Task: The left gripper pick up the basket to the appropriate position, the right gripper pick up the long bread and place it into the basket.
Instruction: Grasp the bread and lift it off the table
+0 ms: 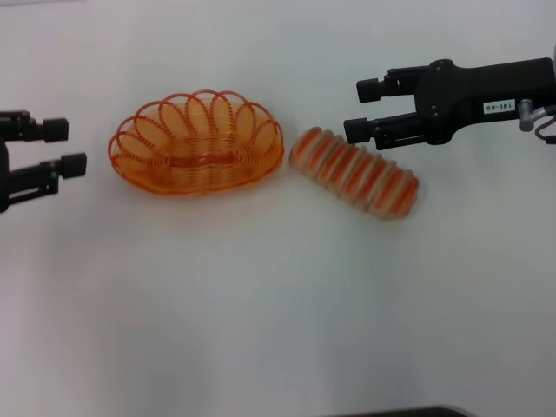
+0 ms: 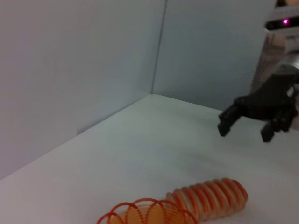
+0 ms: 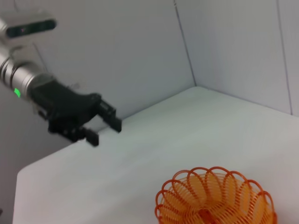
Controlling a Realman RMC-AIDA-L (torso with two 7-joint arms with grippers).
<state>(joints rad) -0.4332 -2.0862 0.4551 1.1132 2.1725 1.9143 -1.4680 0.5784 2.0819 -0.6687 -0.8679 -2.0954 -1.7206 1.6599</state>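
Two black grippers face each other across a white table [image 1: 278, 330], with the task's things lying between them. The basket [image 1: 196, 142], an oval of orange wire loops, sits upright and empty on the table left of centre. The long bread [image 1: 354, 172] lies on the table just to the basket's right, angled, its near end almost at the basket's rim; whether they touch cannot be told.

The left gripper [image 1: 61, 148] hovers beside the basket's left end, fingers parted and holding nothing, likely lined up to take the rim. The right gripper [image 1: 365, 110], marked with a small white label, hangs above the bread's far side with fingers spread and empty, seemingly poised to descend on the loaf. Neither object appears to have been lifted yet.
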